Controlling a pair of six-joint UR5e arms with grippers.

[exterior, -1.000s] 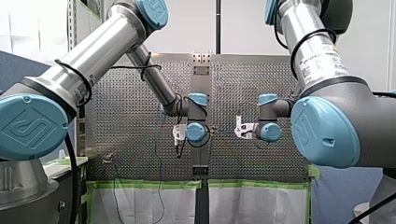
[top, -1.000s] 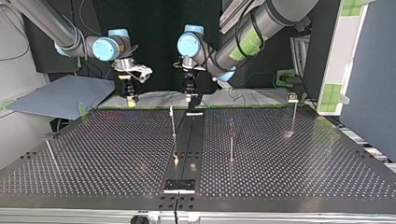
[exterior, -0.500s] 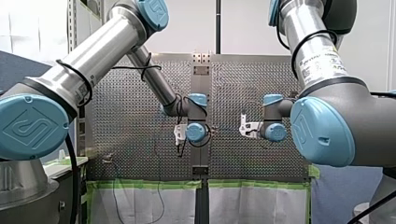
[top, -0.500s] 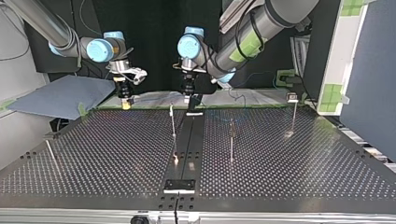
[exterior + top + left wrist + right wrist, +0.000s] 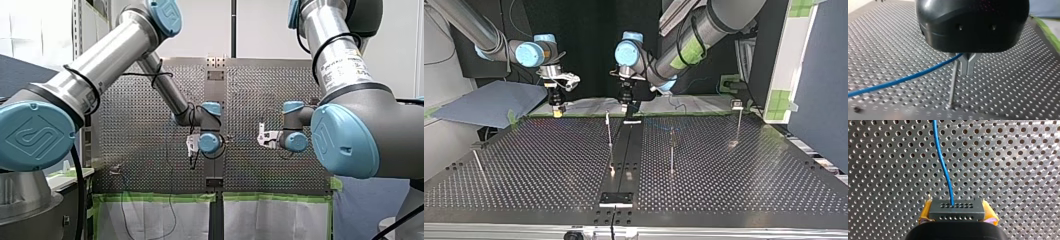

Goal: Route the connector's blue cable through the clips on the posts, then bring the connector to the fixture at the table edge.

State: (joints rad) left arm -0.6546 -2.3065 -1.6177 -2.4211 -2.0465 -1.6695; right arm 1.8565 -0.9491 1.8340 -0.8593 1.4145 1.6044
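Perforated table [image 5: 1010,170]; connector [image 5: 956,210] clamped in right hand [image 5: 958,214], blue cable [image 5: 944,170] ahead.

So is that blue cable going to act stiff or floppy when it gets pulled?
Probably semi-flexible: the blue cable leaves the connector in a gentle wave, not a limp drop. It looks thin and light, so it should follow my left end effector readily, though it may spring back.

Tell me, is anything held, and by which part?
My right tool grips the connector by its sides; my left tool pinches the blue cable partway along.
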